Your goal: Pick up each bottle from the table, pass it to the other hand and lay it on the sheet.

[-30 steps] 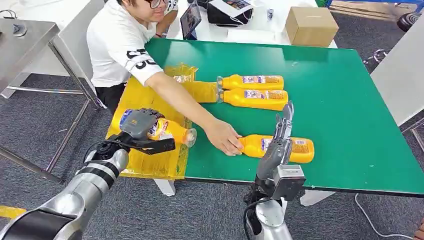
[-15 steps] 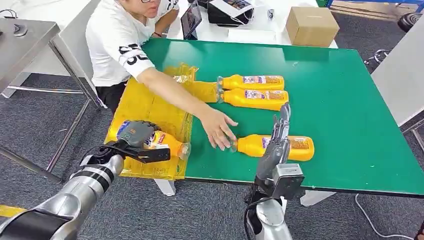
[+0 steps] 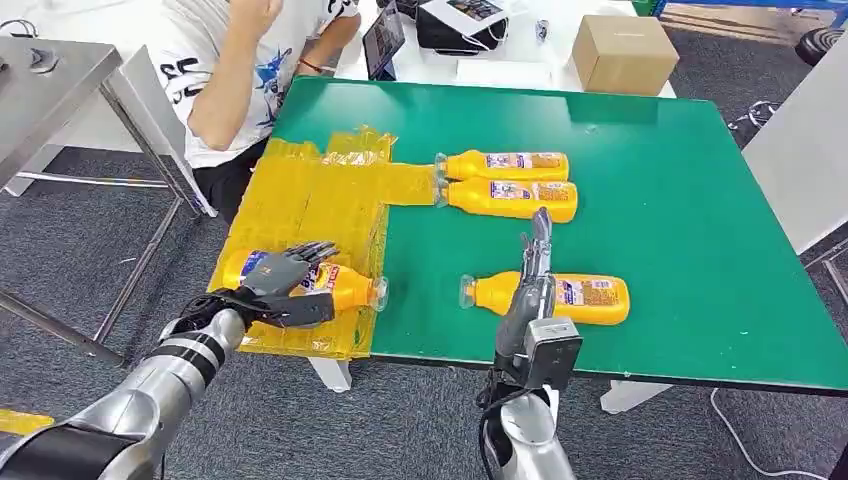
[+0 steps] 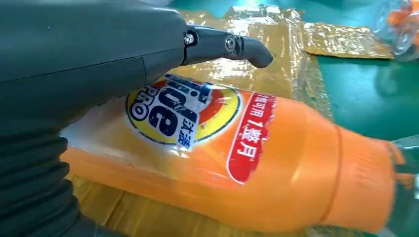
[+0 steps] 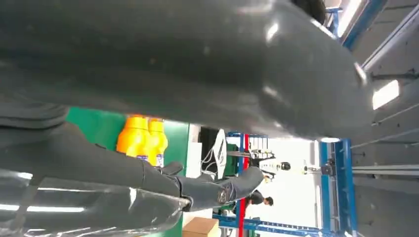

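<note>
1. In the head view, the left hand (image 3: 285,272) sits at the lower left of the frame, its fingers draped over an orange bottle (image 3: 318,282) that lies on its side on the yellow sheet (image 3: 305,205); whether the fingers grip it or merely rest on it cannot be told.
2. The left wrist view shows this bottle's (image 4: 237,163) label up close: a yellow circle with dark blue letters reading "PRO" and part of a larger word, plus a red band of white Chinese characters with a "1".
3. The right hand (image 3: 537,268) stands at lower centre, fingers straight and pointing up the frame, holding nothing, just in front of a second orange bottle (image 3: 550,296) lying on the green surface (image 3: 690,200).
4. Two more orange bottles (image 3: 508,182) lie touching side by side at centre, caps at the sheet's edge; their labels are too small to read.
5. A person (image 3: 250,60) in a white printed shirt sits at upper left.
6. A cardboard box (image 3: 620,50) stands at upper right.
</note>
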